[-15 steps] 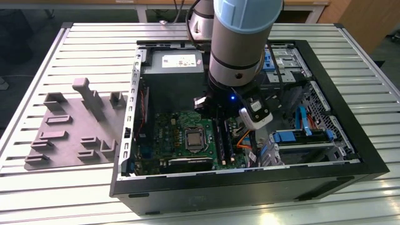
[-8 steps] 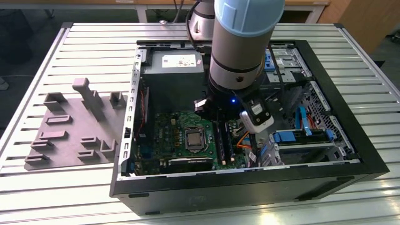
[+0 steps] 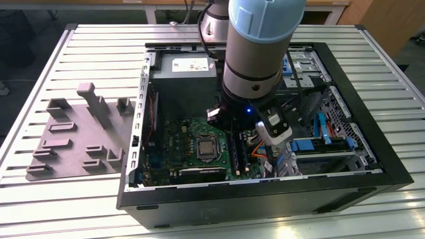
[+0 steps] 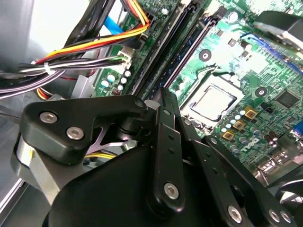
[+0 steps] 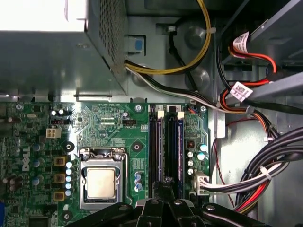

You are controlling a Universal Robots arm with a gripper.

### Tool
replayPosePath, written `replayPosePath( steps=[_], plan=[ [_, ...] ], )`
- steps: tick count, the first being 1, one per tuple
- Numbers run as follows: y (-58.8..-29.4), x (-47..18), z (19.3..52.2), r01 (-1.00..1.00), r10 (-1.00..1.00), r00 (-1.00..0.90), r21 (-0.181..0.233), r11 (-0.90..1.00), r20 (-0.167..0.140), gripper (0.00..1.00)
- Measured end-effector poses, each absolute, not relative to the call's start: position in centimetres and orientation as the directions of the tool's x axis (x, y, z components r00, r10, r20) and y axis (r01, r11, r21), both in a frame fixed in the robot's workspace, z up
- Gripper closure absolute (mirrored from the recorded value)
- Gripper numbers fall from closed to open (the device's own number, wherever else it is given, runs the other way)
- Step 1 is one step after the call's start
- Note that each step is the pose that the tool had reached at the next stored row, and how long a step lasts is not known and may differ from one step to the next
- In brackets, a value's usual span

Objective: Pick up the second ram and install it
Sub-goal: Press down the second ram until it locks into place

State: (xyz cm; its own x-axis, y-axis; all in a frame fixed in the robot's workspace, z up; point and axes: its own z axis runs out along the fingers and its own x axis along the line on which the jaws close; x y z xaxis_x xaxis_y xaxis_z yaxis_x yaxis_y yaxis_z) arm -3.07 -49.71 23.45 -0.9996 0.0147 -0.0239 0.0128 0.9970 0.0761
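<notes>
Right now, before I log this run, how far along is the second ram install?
Looks done: the gripper is inside the computer case, away from the grey fixture plate. In hand: it hangs right over the memory slots beside the processor socket. Left: I cannot tell whether the second ram is seated.

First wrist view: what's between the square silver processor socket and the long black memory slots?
Green circuit board with small round blue capacitors, in the first wrist view.

Exterior view looks down from high at the open computer case [image 3: 371,164]; both wrist views sit close above the motherboard [image 5: 109,127], sharing the processor socket [image 4: 213,101].
</notes>
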Motion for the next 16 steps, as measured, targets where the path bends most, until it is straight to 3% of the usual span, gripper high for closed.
replayPosePath(
  steps=[16],
  plan=[
    [-51.0,-3.1,23.5,0.013,0.015,-1.0,0.076,0.997,-0.024,0.89]
  ],
)
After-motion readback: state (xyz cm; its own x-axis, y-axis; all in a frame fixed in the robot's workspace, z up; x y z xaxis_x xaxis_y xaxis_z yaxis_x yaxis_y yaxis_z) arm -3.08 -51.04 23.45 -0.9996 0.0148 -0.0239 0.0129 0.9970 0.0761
